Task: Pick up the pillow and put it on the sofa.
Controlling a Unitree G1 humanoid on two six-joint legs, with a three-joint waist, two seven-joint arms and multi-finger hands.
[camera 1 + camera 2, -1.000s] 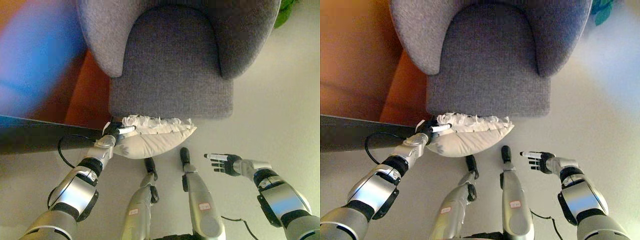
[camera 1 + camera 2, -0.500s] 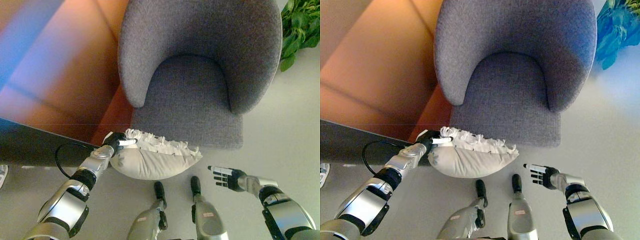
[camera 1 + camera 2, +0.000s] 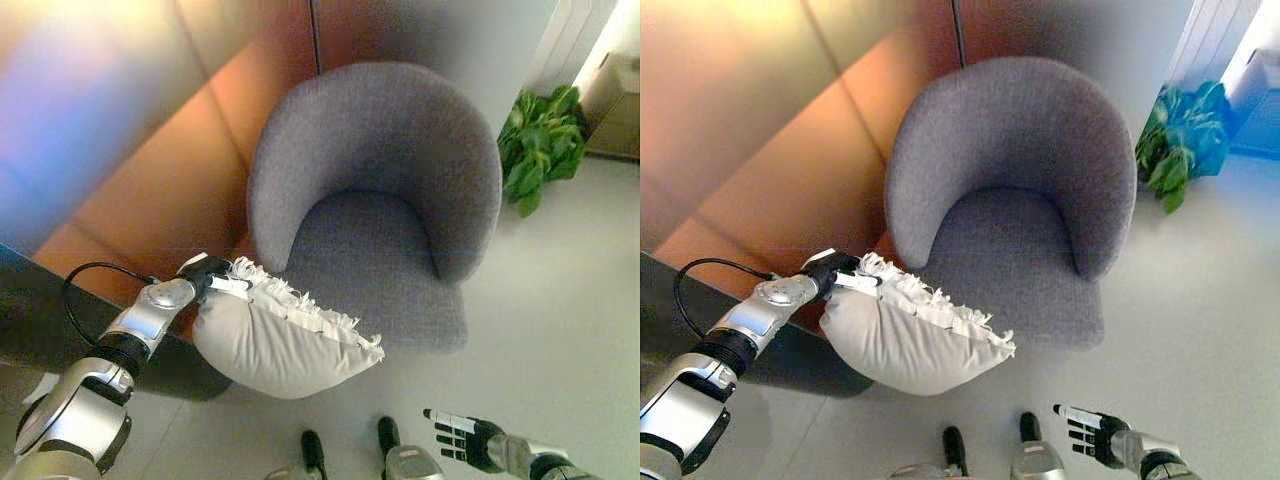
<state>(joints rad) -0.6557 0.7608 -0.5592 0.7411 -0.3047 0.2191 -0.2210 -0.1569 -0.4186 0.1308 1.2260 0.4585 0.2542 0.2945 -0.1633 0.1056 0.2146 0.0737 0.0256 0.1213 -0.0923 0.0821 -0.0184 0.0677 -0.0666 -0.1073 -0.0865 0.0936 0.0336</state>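
The pillow (image 3: 275, 345) is off-white with a fringed edge. It hangs in the air in front of the sofa, a grey round-backed armchair (image 3: 375, 200), just below and left of the seat's front edge. My left hand (image 3: 205, 275) is shut on the pillow's upper left corner and holds it up. My right hand (image 3: 460, 437) is open and empty, low at the bottom right above the floor, apart from the pillow. Both also show in the right eye view, the pillow (image 3: 900, 340) and the right hand (image 3: 1087, 432).
A green potted plant (image 3: 535, 150) stands right of the armchair. An orange-brown panelled wall (image 3: 150, 150) is behind and to the left. A dark low surface (image 3: 40, 320) lies at the left under my arm. Pale floor (image 3: 560, 320) spreads to the right.
The camera has tilted up, so the whole armchair and plant show. My left hand has lifted the pillow higher, clear of the floor. My right hand stays open, lower in view.
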